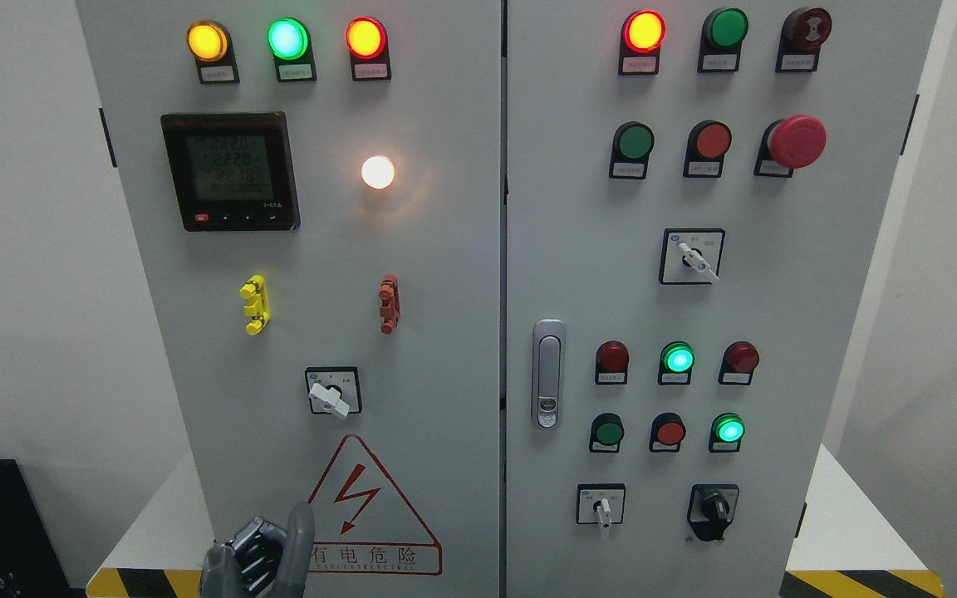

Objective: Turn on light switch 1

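Switch 1 cannot be told by any readable label; the nearest rotary switch [332, 392] to the robot's hand sits low on the left cabinet door [296, 332], a white knob on a square plate, its handle pointing down and to the right. Just below it is a red triangular warning sign [370, 515] with a lightning bolt and a line of red characters. At the lower left of the frame the left hand [258, 558] rises from the bottom edge, grey, one finger [299, 540] pointing upward beside the sign and the others curled, holding nothing; it is well below the switch and not touching it. Above the switch, a yellow clip [255, 304] and a red clip [390, 304] are mounted side by side, well apart. Higher still, a white lamp [378, 172] glows, with a dark digital meter [230, 171] to its left showing faint digits. Along the top of this door stand three lit lamps: yellow [208, 41], green [288, 38] and red [365, 37]. On the right door [777, 316] a metal handle [548, 374] sits near the centre seam, and a large red mushroom button [797, 141] stands out at the upper right. Two further white-knobbed selectors [694, 257] [602, 505] and a black one [713, 508] also show there, among rows of red and green buttons. Yellow and black hazard stripes [861, 583] mark the white base at the bottom corners.
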You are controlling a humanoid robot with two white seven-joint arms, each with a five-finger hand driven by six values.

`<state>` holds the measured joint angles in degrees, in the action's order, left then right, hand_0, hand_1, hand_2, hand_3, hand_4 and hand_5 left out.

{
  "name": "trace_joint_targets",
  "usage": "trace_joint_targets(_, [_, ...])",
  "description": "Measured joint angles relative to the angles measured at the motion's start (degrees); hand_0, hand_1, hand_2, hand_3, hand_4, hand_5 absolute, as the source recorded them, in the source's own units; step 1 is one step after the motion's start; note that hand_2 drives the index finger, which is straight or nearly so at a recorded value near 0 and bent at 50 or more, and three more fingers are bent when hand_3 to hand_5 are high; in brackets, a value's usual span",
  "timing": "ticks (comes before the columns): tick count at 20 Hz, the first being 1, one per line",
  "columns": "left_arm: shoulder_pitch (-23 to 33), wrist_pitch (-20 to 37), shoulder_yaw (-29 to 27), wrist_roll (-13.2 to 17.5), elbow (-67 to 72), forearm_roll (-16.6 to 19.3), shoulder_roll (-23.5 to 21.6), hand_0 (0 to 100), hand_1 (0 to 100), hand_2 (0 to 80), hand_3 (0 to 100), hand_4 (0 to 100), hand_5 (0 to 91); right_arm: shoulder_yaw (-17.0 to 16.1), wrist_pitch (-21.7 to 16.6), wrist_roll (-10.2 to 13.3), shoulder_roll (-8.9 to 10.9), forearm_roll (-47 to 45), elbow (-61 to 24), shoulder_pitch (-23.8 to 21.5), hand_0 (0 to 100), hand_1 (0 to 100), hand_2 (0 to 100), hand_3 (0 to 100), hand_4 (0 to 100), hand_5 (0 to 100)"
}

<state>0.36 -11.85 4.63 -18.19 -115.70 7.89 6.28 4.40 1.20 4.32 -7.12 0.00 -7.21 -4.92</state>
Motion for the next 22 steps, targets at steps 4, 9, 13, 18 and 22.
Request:
trace_joint_targets(4, [6.0, 8.9, -0.7, 2.7, 0.8, 0.0, -0.9, 8, 30, 61.3, 90, 91, 61.4, 0.0, 0.0, 0.0, 0.0, 0.0, 0.0, 0.0, 0, 0, 0, 0, 0, 0])
trace_joint_targets(9, [13.8, 22.2, -2.1, 6.4, 5.5, -0.2, -2.8, 6, 21, 26.1, 51, 58, 18.9, 0.0, 0.0, 0.0, 0.0, 0.0, 0.0, 0.0, 0, 0, 0, 0, 0, 0])
trace_joint_targets(13, [18.5, 36.6, -3.6, 9.7, 14.3, -0.2, -4.6, 1, 1, 10.2, 39, 45, 6.6, 0.0, 0.0, 0.0, 0.0, 0.0, 0.0, 0.0, 0, 0, 0, 0, 0, 0])
trace_joint_targets(18, [21.1, 50.6, -5.0, 10.6, 31.5, 0.0, -6.1, 5, 0, 9.6, 39, 44, 6.9, 0.0, 0.0, 0.0, 0.0, 0.0, 0.0, 0.0, 0, 0, 0, 0, 0, 0])
trace_joint_targets(22, [19.2, 53.0, -5.8, 11.9, 48.4, 0.0, -6.5, 6, 0, 7.7, 31, 36, 0.0, 0.0, 0.0, 0.0, 0.0, 0.0, 0.0, 0.0, 0, 0, 0, 0, 0, 0])
